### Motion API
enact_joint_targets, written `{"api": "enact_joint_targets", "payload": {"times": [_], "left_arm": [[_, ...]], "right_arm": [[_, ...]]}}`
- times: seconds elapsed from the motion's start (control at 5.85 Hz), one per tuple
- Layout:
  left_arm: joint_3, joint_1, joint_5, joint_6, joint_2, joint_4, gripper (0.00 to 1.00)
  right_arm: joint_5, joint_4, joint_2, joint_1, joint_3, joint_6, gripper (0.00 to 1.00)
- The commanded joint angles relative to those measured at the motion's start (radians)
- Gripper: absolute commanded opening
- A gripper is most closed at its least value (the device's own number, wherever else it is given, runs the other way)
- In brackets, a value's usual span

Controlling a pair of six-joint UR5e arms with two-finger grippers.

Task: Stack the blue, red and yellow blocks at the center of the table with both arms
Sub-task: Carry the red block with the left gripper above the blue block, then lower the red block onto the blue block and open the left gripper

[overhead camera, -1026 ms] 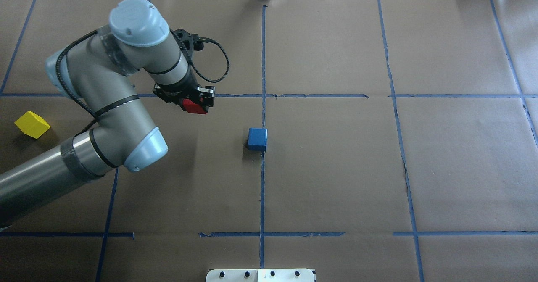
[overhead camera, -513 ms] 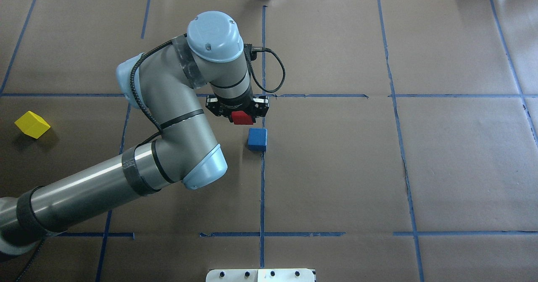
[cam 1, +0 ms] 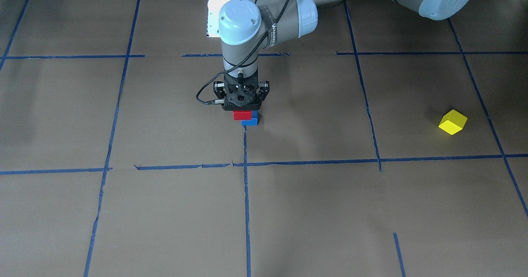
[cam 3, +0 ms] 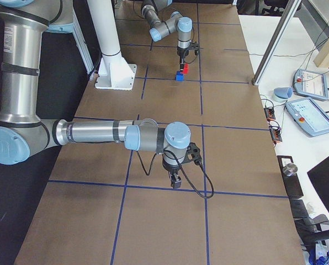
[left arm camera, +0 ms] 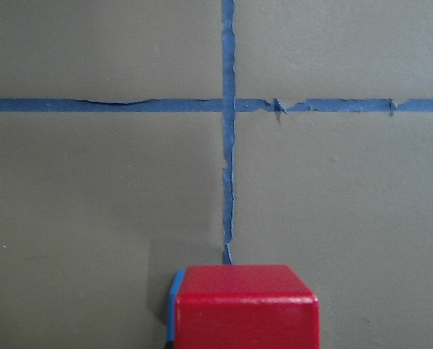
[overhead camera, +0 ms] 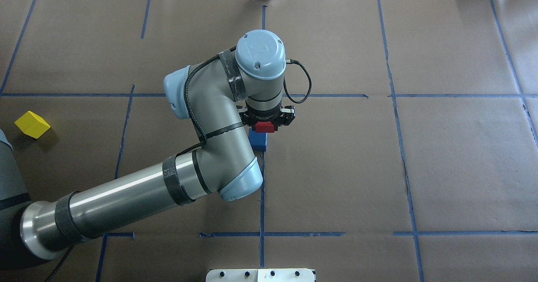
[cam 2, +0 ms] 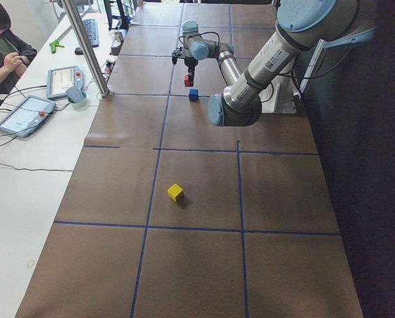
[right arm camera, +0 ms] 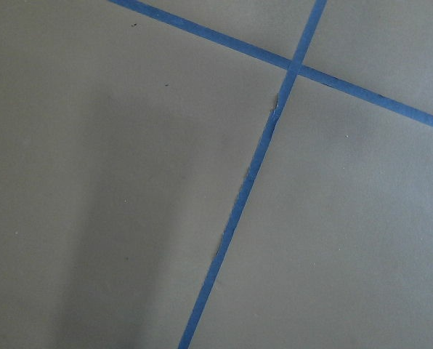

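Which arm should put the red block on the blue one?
Left. Its tool holds the red block right above the blue block; the right tool is far off.

Nothing can be read for certain. White lettering runs along the black cable (cam 1: pixel 272 30) up the arm from the left claw (cam 1: pixel 242 112), too small to make out.

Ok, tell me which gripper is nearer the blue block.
Left. The left gripper holds the red block above the blue block; the right gripper hovers far off toward the robot's right side.
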Motion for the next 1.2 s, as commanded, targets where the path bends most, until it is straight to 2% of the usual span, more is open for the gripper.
{"api": "enact_joint_targets", "payload": {"times": [0.0,0.51,0.68,0.86,1.03], "left_arm": [[0.001,0.005,0.005,0.007,0.017,0.001,0.11],[-0.004,0.006,0.002,0.005,0.041,-0.002,0.12],[-0.002,0.011,0.002,0.005,0.041,-0.01,0.14],[-0.002,0.019,0.003,0.01,0.044,-0.013,0.24],[-0.004,0.023,0.002,0.013,0.052,-0.019,0.51]], "right_arm": [[0.001,0.0,0.0,0.0,0.0,0.0,1.0],[0.001,0.0,0.0,0.0,0.0,0.0,1.0],[0.001,0.0,0.0,0.0,-0.002,0.0,1.0],[0.001,0.0,0.0,0.0,-0.004,0.0,1.0],[0.001,0.0,0.0,0.0,-0.005,0.0,1.0]]}}
